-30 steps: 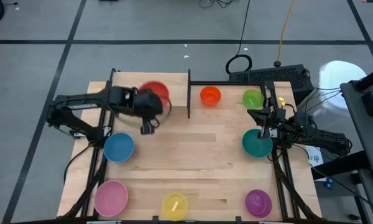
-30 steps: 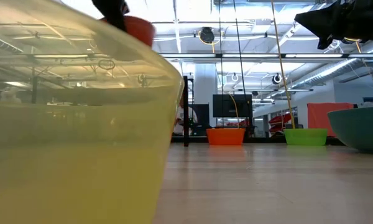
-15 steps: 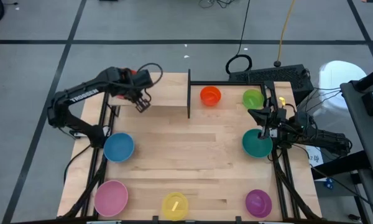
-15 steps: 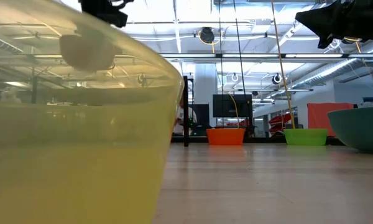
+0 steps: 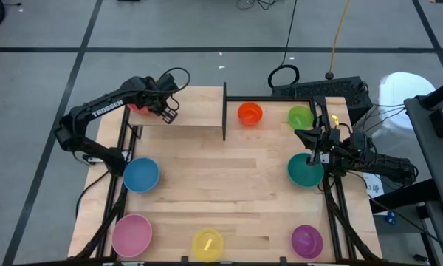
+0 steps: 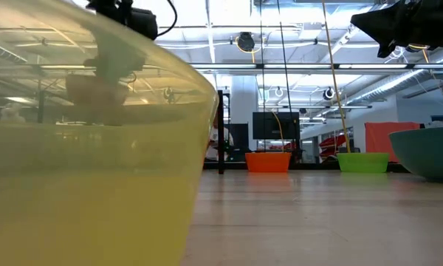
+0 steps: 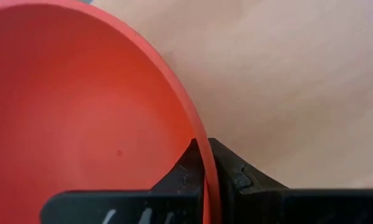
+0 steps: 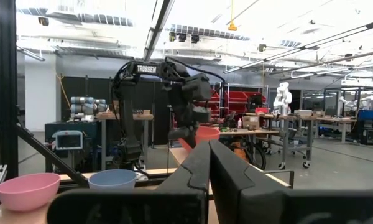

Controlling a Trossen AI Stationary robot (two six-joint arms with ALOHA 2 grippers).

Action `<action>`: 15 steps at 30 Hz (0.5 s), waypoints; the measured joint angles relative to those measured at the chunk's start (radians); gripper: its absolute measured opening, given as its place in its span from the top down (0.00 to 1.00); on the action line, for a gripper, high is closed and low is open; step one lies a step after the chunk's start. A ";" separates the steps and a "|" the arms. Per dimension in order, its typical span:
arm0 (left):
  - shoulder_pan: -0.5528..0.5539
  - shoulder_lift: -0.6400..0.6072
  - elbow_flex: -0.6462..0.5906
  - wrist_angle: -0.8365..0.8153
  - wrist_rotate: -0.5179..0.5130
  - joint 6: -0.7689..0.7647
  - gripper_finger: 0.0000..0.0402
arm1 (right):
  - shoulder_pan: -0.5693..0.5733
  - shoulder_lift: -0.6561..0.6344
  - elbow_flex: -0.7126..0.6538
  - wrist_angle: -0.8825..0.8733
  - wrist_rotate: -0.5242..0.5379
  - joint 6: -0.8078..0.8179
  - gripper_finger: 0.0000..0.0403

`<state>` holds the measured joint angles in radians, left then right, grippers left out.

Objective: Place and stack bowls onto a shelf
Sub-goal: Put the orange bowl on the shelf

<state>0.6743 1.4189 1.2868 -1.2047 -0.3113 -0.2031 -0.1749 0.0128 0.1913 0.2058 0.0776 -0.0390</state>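
Observation:
My left gripper (image 5: 165, 111) hangs over the left part of the shelf (image 5: 196, 111), a pale board with a black upright (image 5: 224, 111). It is shut on the red bowl (image 5: 135, 108), which the arm mostly hides in the high view. The bowl fills the left part of the left wrist view (image 7: 81, 112). My right gripper (image 5: 314, 145) is shut and waits high above the teal bowl (image 5: 304, 171) at the table's right edge. The orange bowl (image 5: 249, 113) and green bowl (image 5: 300, 117) stand on the table right of the upright. My left gripper pinches the red bowl's rim (image 7: 202, 146), with one finger (image 7: 186, 171) inside the bowl and the other (image 7: 236, 174) outside. The fingers come from above, slanting down. The bowl hangs tilted below them over the shelf board; whether its bottom touches the board I cannot tell.
The blue bowl (image 5: 141, 175), pink bowl (image 5: 131, 234), yellow bowl (image 5: 207, 244) and purple bowl (image 5: 307, 240) stand along the left and near sides of the table. The yellow bowl (image 6: 88, 185) fills the left half of the low view. Bare wood lies in the table's middle.
My left gripper has carried the red bowl from near the upright toward the table's far-left corner, over the left part of the shelf. It turned about and came down as it went. The right arm kept still.

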 joint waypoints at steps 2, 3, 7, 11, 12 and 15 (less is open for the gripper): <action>0.018 -0.005 -0.024 0.055 0.006 0.017 0.98 | 0.000 0.000 0.000 0.006 0.000 0.000 1.00; 0.025 -0.005 -0.031 0.070 0.011 0.033 0.98 | 0.000 0.000 0.000 0.009 0.000 0.001 1.00; 0.034 -0.005 -0.037 0.077 0.015 0.084 0.97 | 0.000 0.000 0.000 0.014 0.000 0.001 1.00; 0.034 -0.002 -0.039 0.076 0.041 0.051 0.88 | 0.000 0.000 0.000 0.036 0.000 0.001 1.00; 0.034 -0.001 -0.039 0.075 0.048 0.041 0.85 | 0.000 0.000 0.000 0.042 0.000 0.001 1.00; 0.030 0.000 -0.041 0.067 0.070 0.040 0.78 | 0.000 0.000 0.000 0.065 0.000 -0.001 1.00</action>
<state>0.7047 1.4189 1.2461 -1.1381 -0.2413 -0.1631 -0.1749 0.0128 0.1913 0.2707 0.0774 -0.0402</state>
